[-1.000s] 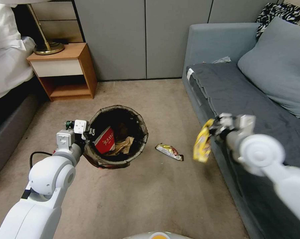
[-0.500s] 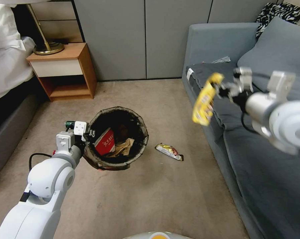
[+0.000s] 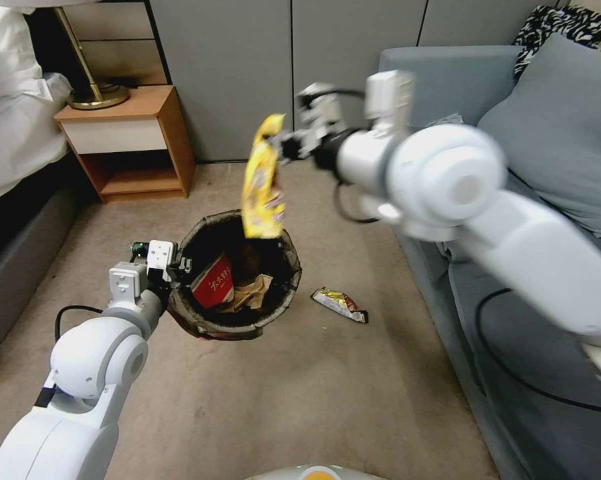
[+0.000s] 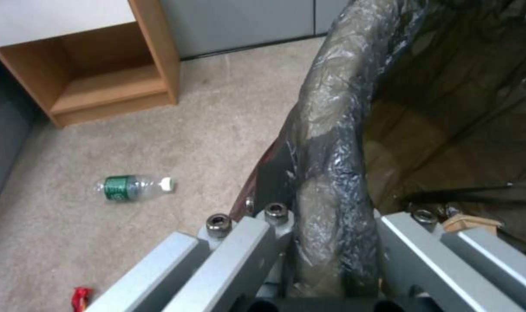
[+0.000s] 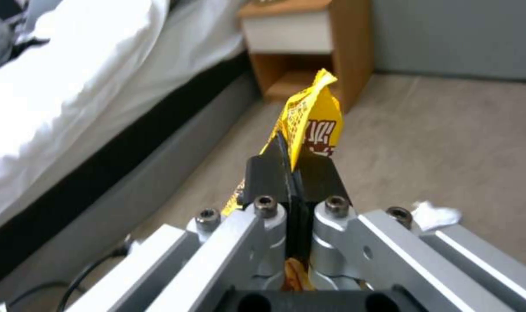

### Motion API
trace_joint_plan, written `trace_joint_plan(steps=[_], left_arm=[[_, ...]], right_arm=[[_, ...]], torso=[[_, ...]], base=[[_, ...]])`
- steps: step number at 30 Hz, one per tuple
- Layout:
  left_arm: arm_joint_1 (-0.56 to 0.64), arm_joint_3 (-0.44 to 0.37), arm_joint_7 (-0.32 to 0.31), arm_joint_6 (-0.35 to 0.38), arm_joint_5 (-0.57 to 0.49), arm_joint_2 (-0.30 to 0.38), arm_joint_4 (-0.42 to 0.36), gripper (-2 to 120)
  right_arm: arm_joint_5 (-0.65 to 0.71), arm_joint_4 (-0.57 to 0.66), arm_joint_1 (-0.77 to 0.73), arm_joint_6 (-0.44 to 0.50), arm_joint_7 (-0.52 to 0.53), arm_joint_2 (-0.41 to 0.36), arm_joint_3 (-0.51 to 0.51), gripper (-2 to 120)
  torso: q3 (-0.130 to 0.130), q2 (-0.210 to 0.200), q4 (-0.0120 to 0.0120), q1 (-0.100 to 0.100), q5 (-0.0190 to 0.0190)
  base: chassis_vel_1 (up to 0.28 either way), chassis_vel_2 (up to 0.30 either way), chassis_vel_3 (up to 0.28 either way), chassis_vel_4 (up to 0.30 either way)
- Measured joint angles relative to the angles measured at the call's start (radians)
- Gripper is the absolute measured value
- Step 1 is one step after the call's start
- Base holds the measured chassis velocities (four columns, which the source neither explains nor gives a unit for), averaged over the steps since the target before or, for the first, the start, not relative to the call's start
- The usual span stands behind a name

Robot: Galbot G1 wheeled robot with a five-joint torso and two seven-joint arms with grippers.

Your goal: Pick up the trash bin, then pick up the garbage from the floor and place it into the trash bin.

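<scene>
Right claw (image 3: 282, 142) clamped on yellow snack packet (image 3: 263, 180) above trash bin (image 3: 237, 273) | left claw (image 3: 174, 270) grips bin rim | bin seemingly off carpet (image 3: 327, 387)

Yellow, red and silver litter on beige carpet

The packet (image 3: 263, 179) is bright yellow with dark brown and red print; the trash bin (image 3: 234, 274) wears a dark brown-black liner, with a red wrapper (image 3: 212, 284) lettered in white and a tan paper bag (image 3: 249, 293) inside; a packet on the floor (image 3: 339, 303) shows yellow, red and silver; the bottle (image 4: 134, 187) is clear with a green label and white cap; the floor (image 3: 294, 400) is beige-tan; the sofa (image 3: 514, 220) is grey, a cushion (image 3: 567, 25) black-and-white zebra-striped; the nightstand (image 3: 124, 143) is orange-brown with a white drawer.
</scene>
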Motion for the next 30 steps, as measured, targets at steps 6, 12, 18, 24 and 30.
trace_joint_plan(steps=[6, 12, 18, 24, 30], left_arm=[[-0.007, -0.013, -0.016, 0.0, -0.048, 0.007, -0.038, 1], [-0.003, -0.028, -0.019, 0.0, -0.087, 0.016, -0.063, 1], [-0.001, -0.022, -0.022, 0.0, -0.109, 0.009, -0.075, 1], [0.002, -0.026, -0.023, -0.001, -0.14, 0.009, -0.089, 1], [0.0, -0.027, -0.023, -0.001, -0.157, 0.009, -0.096, 1]], right_arm=[[-0.053, -0.042, -0.036, -0.007, 0.006, 0.058, -0.069, 0], [-0.099, -0.037, -0.105, -0.017, 0.005, 0.052, -0.092, 0], [-0.157, -0.054, -0.148, -0.024, -0.017, 0.051, -0.096, 0], [-0.188, -0.067, -0.167, -0.028, -0.028, 0.053, -0.101, 0], [-0.199, -0.082, -0.181, -0.033, -0.036, 0.066, -0.099, 0]], torso=[[0.0, 0.0, 0.0, 0.0, 0.0004], [0.0, 0.0, -0.0002, 0.0, 0.0004], [0.0, 0.0, -0.0002, 0.0, 0.0005], [0.0, 0.0, -0.0002, 0.0, 0.0005], [0.0, 0.0, -0.0001, 0.0, 0.0005]], base=[[0.0, 0.0, 0.0, 0.0], [0.0, 0.0, 0.0, 0.0], [0.0, 0.0, 0.0, 0.0], [0.0, 0.0, 0.0, 0.0], [0.0, 0.0, 0.0, 0.0]])
